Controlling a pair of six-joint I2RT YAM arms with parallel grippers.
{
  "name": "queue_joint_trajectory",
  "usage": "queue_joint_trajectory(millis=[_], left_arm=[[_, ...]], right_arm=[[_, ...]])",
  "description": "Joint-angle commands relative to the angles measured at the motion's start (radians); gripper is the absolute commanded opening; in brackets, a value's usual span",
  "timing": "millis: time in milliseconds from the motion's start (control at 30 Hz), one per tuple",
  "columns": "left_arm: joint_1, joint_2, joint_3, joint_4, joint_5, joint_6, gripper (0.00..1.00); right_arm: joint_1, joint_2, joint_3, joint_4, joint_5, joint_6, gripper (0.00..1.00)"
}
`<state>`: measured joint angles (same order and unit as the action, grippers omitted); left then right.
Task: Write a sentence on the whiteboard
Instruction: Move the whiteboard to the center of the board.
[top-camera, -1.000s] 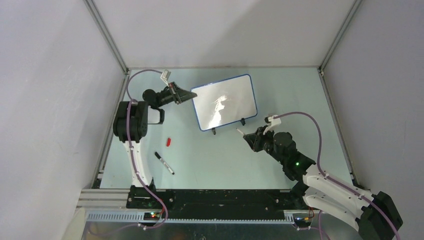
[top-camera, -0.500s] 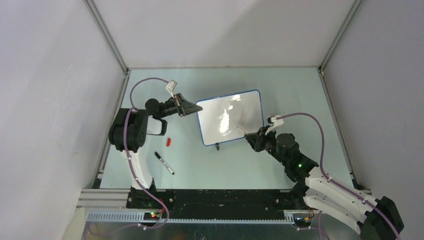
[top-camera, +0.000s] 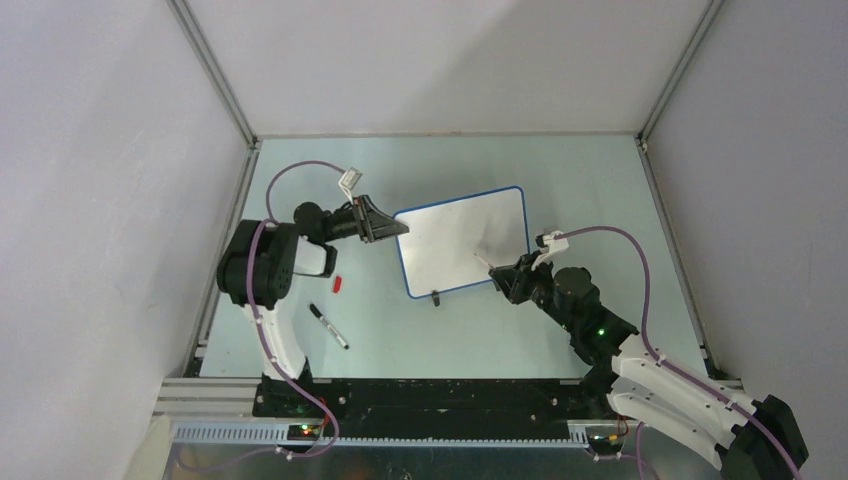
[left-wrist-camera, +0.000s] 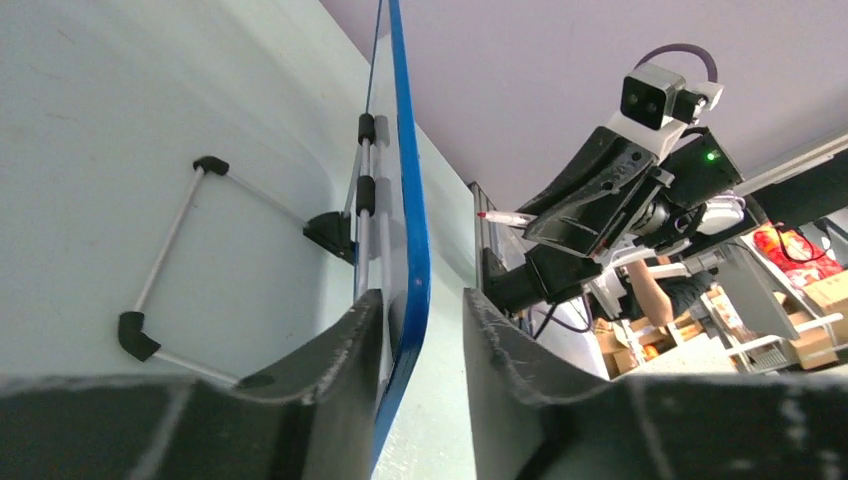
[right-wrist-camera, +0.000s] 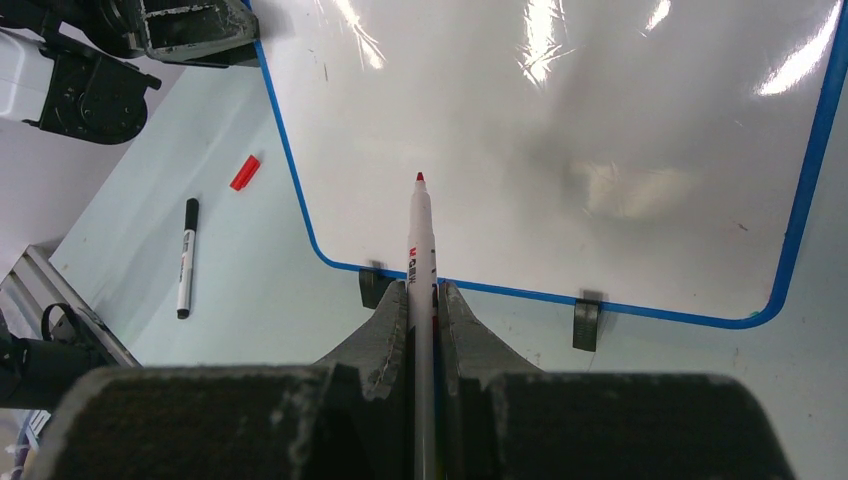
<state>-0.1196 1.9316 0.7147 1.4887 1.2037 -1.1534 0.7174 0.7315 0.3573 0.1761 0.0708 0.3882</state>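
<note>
Two arms are attending the whiteboard (top-camera: 462, 240), which is sitting near the table's (top-camera: 570, 170) middle with no writing showing. The left gripper (top-camera: 402, 228) is straddling its left rim, fingers spread. The right gripper (right-wrist-camera: 422, 292) is pinching a red marker (right-wrist-camera: 420, 230) aimed at the board. Writing seems to be just starting; next, the tip is needing contact and the board steadying.

Loose red cap (top-camera: 338, 283) and black marker (top-camera: 328, 326) on table (top-camera: 400, 330) left of whiteboard (top-camera: 462, 240)
</note>
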Motion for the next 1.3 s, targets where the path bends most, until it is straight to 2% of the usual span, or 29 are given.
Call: queue_joint_trajectory(millis=[0,33,100,133,167,200,233,267,300,333,367,433,600,633,667,800,1000,1167,1267], left_arm=[[-0.012,-0.050,-0.010,-0.021,0.024,0.031,0.44],[-0.012,-0.056,-0.011,-0.052,0.019,0.051,0.45],[-0.011,-0.097,-0.011,-0.202,-0.005,0.207,0.48],[-0.010,-0.117,-0.010,-0.370,-0.035,0.267,0.49],[-0.011,-0.166,0.000,-0.481,-0.054,0.441,0.50],[-0.014,-0.198,0.008,-0.767,-0.122,0.541,0.52],[-0.025,-0.258,0.050,-0.929,-0.174,0.773,0.53],[-0.036,-0.288,0.076,-1.195,-0.282,0.864,0.55],[-0.053,-0.337,0.102,-1.264,-0.320,0.955,0.57],[-0.056,-0.358,0.102,-1.285,-0.336,0.957,0.60],[-0.057,-0.398,0.079,-1.256,-0.334,0.921,0.66],[-0.059,-0.449,0.044,-1.178,-0.345,0.874,0.71],[-0.064,-0.502,0.015,-1.175,-0.436,0.849,0.90],[-0.066,-0.516,0.007,-1.167,-0.456,0.830,0.96],[-0.068,-0.523,-0.008,-1.145,-0.463,0.819,0.98],[-0.081,-0.585,-0.032,-1.143,-0.556,0.777,0.99],[-0.083,-0.663,0.024,-1.288,-0.697,0.761,1.00],[-0.084,-0.628,0.058,-1.265,-0.751,0.719,0.99],[-0.084,-0.593,0.066,-1.248,-0.839,0.708,0.99]], right_arm=[[-0.002,-0.015,-0.002,0.006,0.011,-0.008,0.00],[-0.002,-0.016,-0.002,0.006,0.012,-0.008,0.00],[-0.002,-0.017,-0.002,0.005,0.011,-0.010,0.00],[-0.003,-0.018,-0.003,0.005,0.012,-0.009,0.00],[-0.003,-0.018,-0.003,0.005,0.012,-0.009,0.00],[-0.001,-0.019,-0.002,0.004,0.012,-0.009,0.00],[-0.002,-0.020,-0.003,0.004,0.013,-0.008,0.00],[-0.002,-0.020,-0.003,0.004,0.013,-0.008,0.00],[-0.002,-0.020,-0.003,0.003,0.015,-0.008,0.00],[-0.003,-0.020,-0.003,0.004,0.013,-0.008,0.00],[-0.002,-0.020,-0.003,0.006,0.012,-0.007,0.00],[-0.002,-0.018,-0.002,0.008,0.010,-0.007,0.00],[-0.001,-0.015,-0.002,0.008,0.011,-0.007,0.00],[-0.002,-0.015,-0.002,0.010,0.012,-0.007,0.00],[-0.002,-0.015,-0.002,0.010,0.011,-0.007,0.00],[-0.003,-0.010,-0.003,0.011,0.012,-0.007,0.00],[-0.002,-0.004,-0.003,0.016,0.001,-0.002,0.00],[-0.001,-0.019,-0.003,0.009,0.001,-0.003,0.00],[-0.002,-0.021,-0.006,0.007,0.009,-0.005,0.00]])
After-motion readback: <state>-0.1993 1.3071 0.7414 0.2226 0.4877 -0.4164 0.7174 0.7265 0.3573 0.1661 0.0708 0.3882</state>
